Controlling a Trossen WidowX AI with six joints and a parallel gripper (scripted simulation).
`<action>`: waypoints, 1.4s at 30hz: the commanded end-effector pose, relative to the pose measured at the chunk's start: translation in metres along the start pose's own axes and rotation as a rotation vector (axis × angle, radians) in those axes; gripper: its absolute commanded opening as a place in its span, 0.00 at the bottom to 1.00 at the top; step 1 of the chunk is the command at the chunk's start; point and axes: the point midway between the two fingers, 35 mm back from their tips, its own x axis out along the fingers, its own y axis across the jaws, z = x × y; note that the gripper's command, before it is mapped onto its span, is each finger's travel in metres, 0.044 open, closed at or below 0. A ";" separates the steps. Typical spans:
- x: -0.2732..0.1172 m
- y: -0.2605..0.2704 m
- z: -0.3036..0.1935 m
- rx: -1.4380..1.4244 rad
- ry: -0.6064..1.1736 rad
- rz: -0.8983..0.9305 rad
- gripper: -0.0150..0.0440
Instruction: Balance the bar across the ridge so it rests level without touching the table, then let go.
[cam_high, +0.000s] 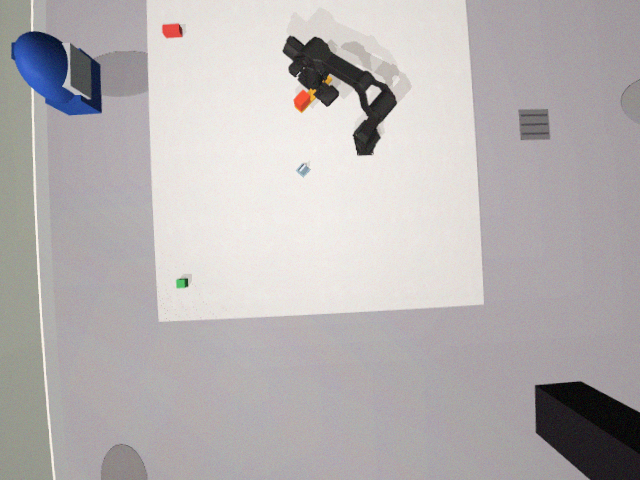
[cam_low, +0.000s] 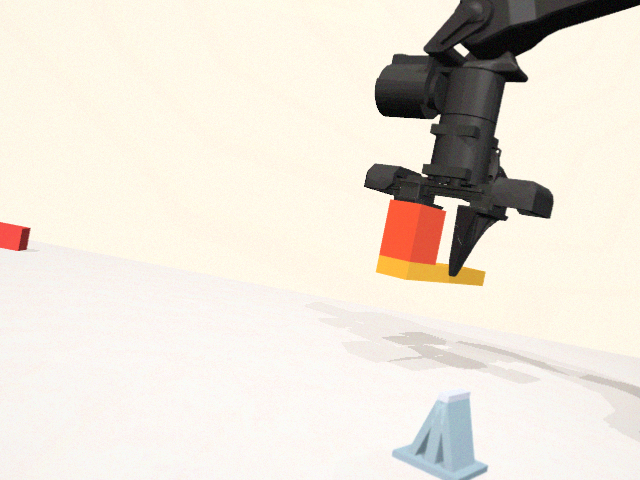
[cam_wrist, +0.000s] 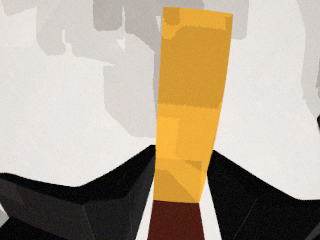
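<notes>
Pinching the yellow bar (cam_high: 312, 94) (cam_low: 430, 272) (cam_wrist: 188, 115) above the table, the gripper (cam_high: 320, 85) (cam_low: 444, 268) (cam_wrist: 182, 154) has the ridge (cam_high: 303, 169) (cam_low: 457, 434) below and off to one side. The bar looks stiff, probably heavier toward the orange block (cam_high: 301, 100) (cam_low: 412, 232) (cam_wrist: 176, 220), so gripping near that end should limit twisting.
</notes>
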 end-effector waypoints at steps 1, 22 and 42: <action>0.000 -0.003 -0.010 -0.160 0.004 -0.002 0.25; -0.001 -0.014 -0.054 -0.999 0.009 0.001 0.25; -0.002 -0.026 -0.094 -1.799 0.012 0.007 0.25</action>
